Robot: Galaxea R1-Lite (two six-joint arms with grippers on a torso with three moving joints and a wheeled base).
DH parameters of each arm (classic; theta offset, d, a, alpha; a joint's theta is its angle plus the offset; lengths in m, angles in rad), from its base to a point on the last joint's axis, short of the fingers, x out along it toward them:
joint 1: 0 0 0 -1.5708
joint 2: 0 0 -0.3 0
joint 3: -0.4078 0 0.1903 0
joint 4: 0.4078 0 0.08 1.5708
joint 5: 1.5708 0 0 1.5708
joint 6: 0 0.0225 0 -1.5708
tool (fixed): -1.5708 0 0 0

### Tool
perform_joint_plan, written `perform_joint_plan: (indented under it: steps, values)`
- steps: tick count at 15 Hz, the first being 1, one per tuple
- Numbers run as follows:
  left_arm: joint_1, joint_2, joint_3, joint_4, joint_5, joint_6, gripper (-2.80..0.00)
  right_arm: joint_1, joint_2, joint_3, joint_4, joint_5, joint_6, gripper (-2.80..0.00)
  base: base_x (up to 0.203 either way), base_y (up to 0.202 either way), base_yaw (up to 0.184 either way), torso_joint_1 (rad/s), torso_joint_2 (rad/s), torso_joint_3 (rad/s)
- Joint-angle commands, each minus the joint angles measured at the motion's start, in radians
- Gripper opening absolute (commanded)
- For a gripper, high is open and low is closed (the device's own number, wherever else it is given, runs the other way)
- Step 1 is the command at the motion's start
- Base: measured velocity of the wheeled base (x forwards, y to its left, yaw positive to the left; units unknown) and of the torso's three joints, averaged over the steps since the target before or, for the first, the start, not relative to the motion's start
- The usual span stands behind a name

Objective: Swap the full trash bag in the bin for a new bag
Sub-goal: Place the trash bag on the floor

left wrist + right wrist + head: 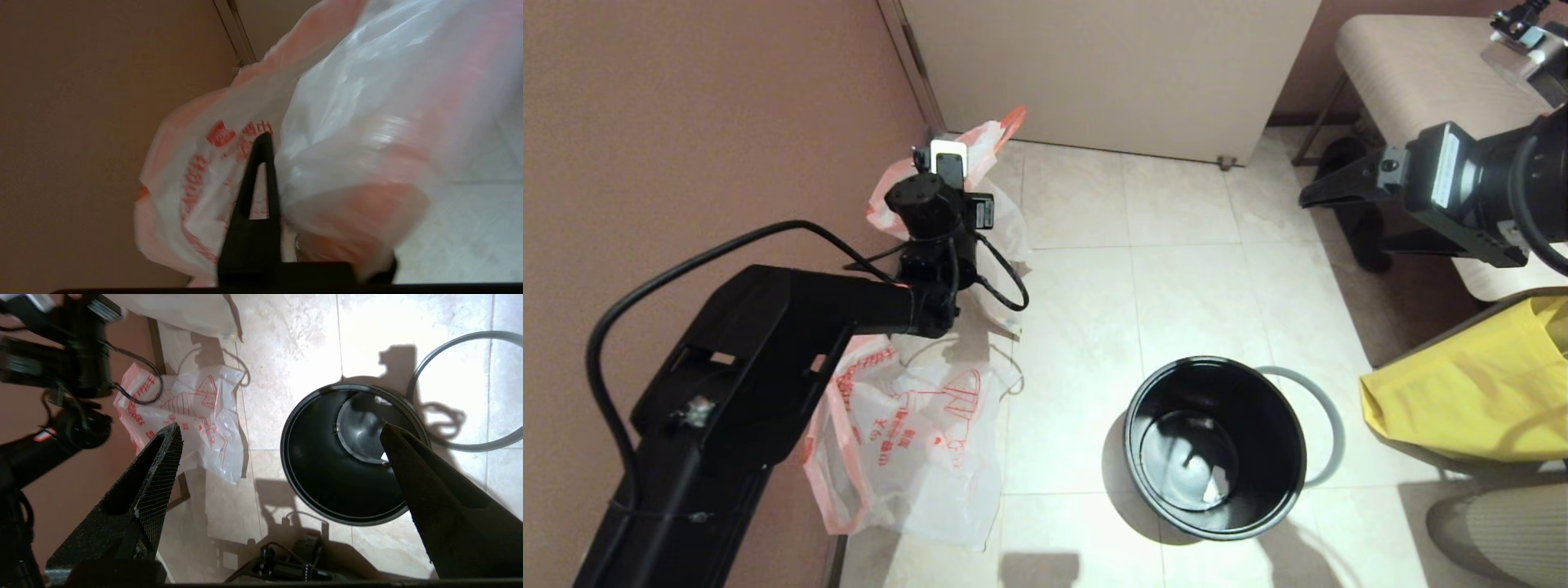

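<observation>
The full trash bag [988, 151], thin white plastic with pink-red handles, stands against the brown wall at the far left. My left gripper [286, 143] is down on it, with the plastic bunched between the jaws; one finger [257, 192] shows and the other is hidden behind plastic. The new bag [915, 441], with a red house drawing, lies flat on the floor near the left arm. The black bin [1215, 445] stands with only a small white scrap in it, and its grey ring [1338, 420] lies on the tiles beside it. My right gripper [280, 428] hangs open high above the bin [327, 465].
A big yellow bag [1470, 392] sits at the right, below a beige bench [1413, 65]. A pale door or panel [1111, 73] closes the far side. The brown wall [686, 122] runs along the left. Bare tiles [1176, 269] lie between the bags and the bin.
</observation>
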Motion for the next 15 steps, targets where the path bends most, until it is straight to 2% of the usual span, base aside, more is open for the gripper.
perform_joint_plan:
  steps: [1,3,6,9,12,13,15]
  values:
    - [0.007,0.073,-0.011,-0.031,0.005,0.03,0.0,-0.01,-0.016,0.043,-0.016,0.0,0.003,0.0,0.0,0.0,0.0,0.0,0.0,0.0]
    - [0.011,0.076,-0.009,-0.058,0.017,0.036,0.0,-0.01,-0.029,0.055,-0.02,0.0,0.004,0.0,0.0,0.0,0.0,0.0,0.0,0.0]
    - [-0.008,-0.007,0.04,-0.135,0.049,0.068,0.0,-0.009,-0.059,0.088,-0.015,0.0,0.004,0.0,0.0,0.0,0.0,0.0,0.0,0.0]
    - [-0.032,-0.123,0.231,-0.146,0.052,0.067,0.0,-0.009,-0.114,0.176,-0.014,-0.007,0.002,0.0,0.0,0.0,0.0,0.0,0.0,0.0]
    - [-0.101,-0.312,0.593,-0.155,0.052,0.016,0.0,-0.01,-0.182,0.281,-0.016,-0.026,0.003,0.0,0.0,0.0,0.0,0.0,0.0,0.0]
    - [-0.13,-0.383,0.71,-0.157,0.052,-0.013,-2.8,-0.012,-0.195,0.309,-0.017,-0.028,0.003,0.0,0.0,0.0,0.0,0.0,0.0,0.0]
    - [-0.176,-0.494,0.887,-0.159,0.061,-0.083,-2.8,-0.016,-0.213,0.351,-0.019,-0.044,0.004,0.0,0.0,0.0,0.0,0.0,0.0,0.0]
